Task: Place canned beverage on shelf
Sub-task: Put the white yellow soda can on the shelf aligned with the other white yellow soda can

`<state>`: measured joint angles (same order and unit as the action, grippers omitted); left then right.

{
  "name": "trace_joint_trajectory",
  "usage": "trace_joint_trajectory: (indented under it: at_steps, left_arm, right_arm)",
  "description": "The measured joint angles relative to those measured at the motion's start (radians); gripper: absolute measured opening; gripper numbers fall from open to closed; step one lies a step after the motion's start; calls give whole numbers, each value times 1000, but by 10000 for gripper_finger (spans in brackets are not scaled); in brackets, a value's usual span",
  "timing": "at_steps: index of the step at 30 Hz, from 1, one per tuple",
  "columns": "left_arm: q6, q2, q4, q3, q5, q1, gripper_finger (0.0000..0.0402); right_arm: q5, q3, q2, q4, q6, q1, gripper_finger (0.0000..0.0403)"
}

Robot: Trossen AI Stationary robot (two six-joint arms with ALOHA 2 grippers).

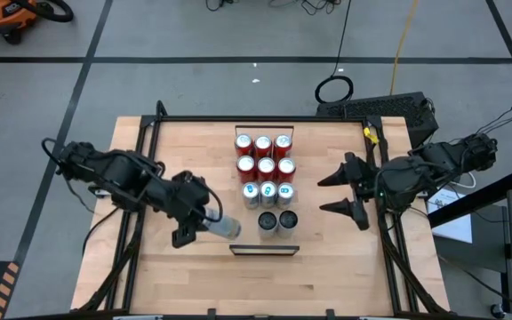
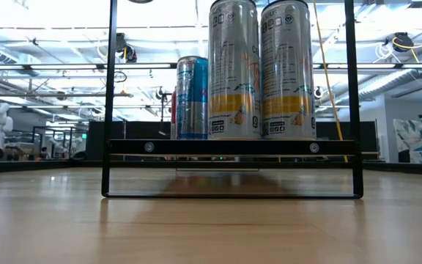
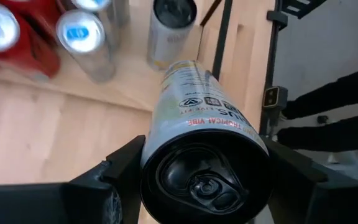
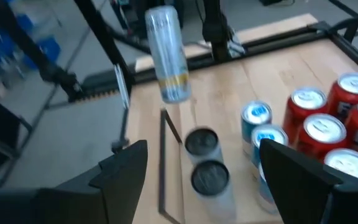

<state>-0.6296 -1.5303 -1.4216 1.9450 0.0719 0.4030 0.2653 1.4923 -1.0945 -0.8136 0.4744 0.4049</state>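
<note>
Left hand grips a silver can (hanging at a tilt) beside the shelf; right hand wide open.

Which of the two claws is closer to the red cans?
Right. The open right gripper waits just beside the red cans; the left gripper, holding a silver can at a tilt, sits farther off, diagonally past the blue-topped cans.

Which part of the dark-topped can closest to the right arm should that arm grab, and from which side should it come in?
Take the right dark-topped can by its upper body, from its open right side, where the right gripper waits open. It stands upright, taller than the blue-lidded can behind it; its twin blocks the left. The left gripper holds a silver can.
</note>
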Motion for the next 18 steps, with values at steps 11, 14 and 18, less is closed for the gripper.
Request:
trace_joint_trajectory:
  at_steps: [11, 14, 18]
  left_arm:
    - [471, 0, 76, 93, 31, -51, 243]
    - [635, 0, 150, 100, 62, -50, 243]
    - [800, -1, 229, 101, 75, -50, 243]
  right_arm:
    - [-54, 0, -115, 174, 215, -38, 281]
    - [-144, 0, -153, 260, 258, -62, 286]
    - [-210, 0, -190, 360, 262, -90, 311]
